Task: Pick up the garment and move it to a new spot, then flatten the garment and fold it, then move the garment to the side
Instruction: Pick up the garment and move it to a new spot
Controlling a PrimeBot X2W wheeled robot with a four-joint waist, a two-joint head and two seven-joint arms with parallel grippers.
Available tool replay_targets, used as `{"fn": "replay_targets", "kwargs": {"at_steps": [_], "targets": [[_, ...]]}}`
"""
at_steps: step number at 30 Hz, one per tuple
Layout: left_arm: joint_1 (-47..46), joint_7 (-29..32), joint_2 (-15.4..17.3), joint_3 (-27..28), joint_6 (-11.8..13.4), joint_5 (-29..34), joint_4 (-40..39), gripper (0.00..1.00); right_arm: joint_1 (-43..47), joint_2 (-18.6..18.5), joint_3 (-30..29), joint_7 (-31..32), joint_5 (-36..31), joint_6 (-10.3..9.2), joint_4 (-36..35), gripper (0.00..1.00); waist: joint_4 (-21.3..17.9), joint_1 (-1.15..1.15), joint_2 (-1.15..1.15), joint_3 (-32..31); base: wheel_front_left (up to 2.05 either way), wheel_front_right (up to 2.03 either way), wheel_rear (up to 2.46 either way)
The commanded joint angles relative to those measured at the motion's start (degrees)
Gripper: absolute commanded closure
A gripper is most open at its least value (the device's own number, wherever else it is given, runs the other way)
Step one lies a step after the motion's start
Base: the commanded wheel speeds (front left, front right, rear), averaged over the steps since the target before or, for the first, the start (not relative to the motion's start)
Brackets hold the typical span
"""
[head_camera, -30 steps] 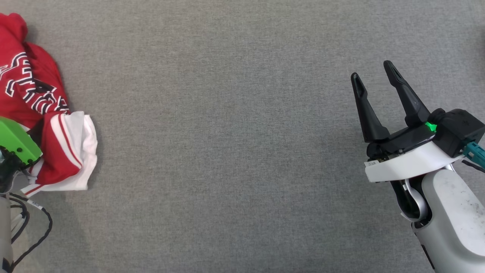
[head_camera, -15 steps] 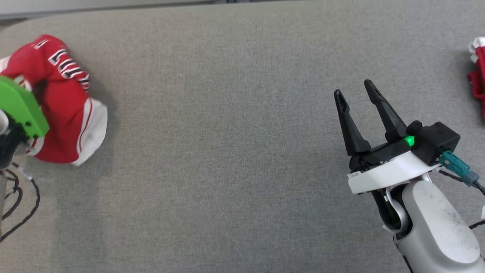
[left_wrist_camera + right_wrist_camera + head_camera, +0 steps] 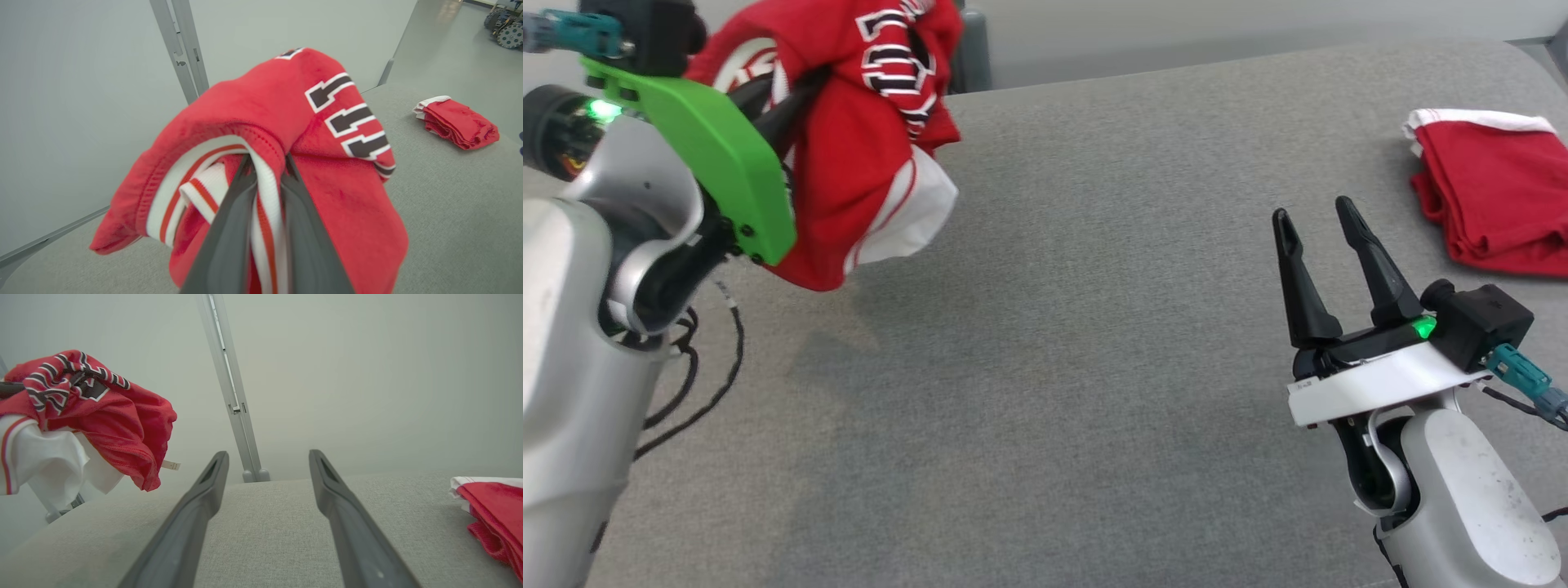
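The garment (image 3: 866, 139), a red jersey with white trim and black-and-white lettering, hangs bunched in the air above the far left of the grey table (image 3: 1054, 327). My left gripper (image 3: 265, 163) is shut on its white-and-red hem, and the cloth drapes over both fingertips. In the head view the left gripper (image 3: 788, 102) is half hidden behind its green wrist plate. From the right wrist view the garment (image 3: 114, 416) dangles at the upper left, clear of the surface. My right gripper (image 3: 1313, 211) stands open and empty low over the right side of the table, and its fingers (image 3: 204, 498) are spread wide.
A second red garment (image 3: 1486, 196) lies folded at the far right of the table, also seen as a folded red pile (image 3: 457, 122). A grey metal upright (image 3: 229, 375) stands behind the table against a pale wall. Black cables (image 3: 703, 367) hang beside my left arm.
The garment lay on the table at the left; now it is lifted off the surface in my left gripper and carried up and rightward. The head camera has tilted up. The right gripper stays open.
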Motion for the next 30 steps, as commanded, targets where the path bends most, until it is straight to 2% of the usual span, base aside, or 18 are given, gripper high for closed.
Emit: {"fn": "replay_targets", "kwargs": {"at_steps": [1, 4, 9, 12, 16, 21, 22, 23, 24, 30], "targets": [[1.2, -0.35, -0.7, -0.81, 0.57, 0.34, -1.47, 1.0, 0.83, 0.11, -0.68, -0.16, -0.06, 0.01, -0.25, 0.0, -3.43, 0.0, 0.0, -1.13, 0.0, 0.0, 0.0], [3.48, -1.92, -2.82, -2.74, 1.25, 1.43, -3.35, 1.0, 1.1, 0.2, -1.87, -0.16, -0.13, 0.01, -0.5, 0.0, -5.04, 0.0, 0.0, -0.78, 0.0, 0.0, 0.0], [8.26, -9.36, -6.09, -6.2, 2.03, 5.91, -1.18, 1.0, 0.74, 0.13, -2.82, -0.16, -0.41, 0.01, -1.17, 0.0, -7.91, 0.0, 0.0, 0.01, 0.0, 0.0, 0.0], [11.27, -14.92, -8.85, -7.37, 2.26, 6.61, 3.54, 1.0, 0.44, -0.02, -2.88, -0.16, -0.31, 0.01, -1.41, 0.0, -9.32, 0.0, 0.0, 0.4, 0.0, 0.0, 0.0], [13.31, -23.68, -12.51, -9.21, 1.32, 8.48, 12.16, 1.0, 0.36, -0.24, -2.73, -0.16, -0.08, 0.01, -1.3, 0.0, -10.43, 0.0, 0.0, 0.74, 0.0, 0.0, 0.0], [13.87, -30.79, -16.25, -12.7, 0.36, 11.1, 23.82, 1.0, 0.27, -0.54, -2.26, -0.16, 0.13, 0.01, -0.69, 0.0, -10.74, 0.0, 0.0, 0.68, 0.0, 0.0, 0.0], [13.46, -32.0, -16.99, -13.29, 0.17, 11.11, 26.25, 0.84, 0.37, -0.61, -2.13, -0.16, 0.09, 0.01, -0.59, 0.0, -10.53, 0.0, 0.0, 0.59, 0.0, 0.0, 0.0], [13.31, -32.35, -17.72, -13.77, -0.03, 11.02, 28.27, 0.25, 0.47, -0.7, -2.0, -0.16, 0.05, 0.01, -0.46, 0.0, -10.33, 0.0, 0.0, 0.47, 0.0, 0.0, 0.0], [12.88, -33.0, -18.48, -14.51, -0.18, 11.13, 30.29, 0.0, 0.68, -0.87, -1.91, -0.16, -0.05, 0.01, -0.25, 0.0, -9.92, 0.0, 0.0, 0.3, 0.0, 0.0, 0.0], [10.54, -37.68, -19.53, -16.09, -0.79, 11.25, 35.36, 0.0, 1.2, -1.78, -1.29, -0.16, -0.4, 0.01, 0.66, 0.0, -7.03, 0.0, 0.0, -1.2, 0.0, 0.0, 0.0]]}}
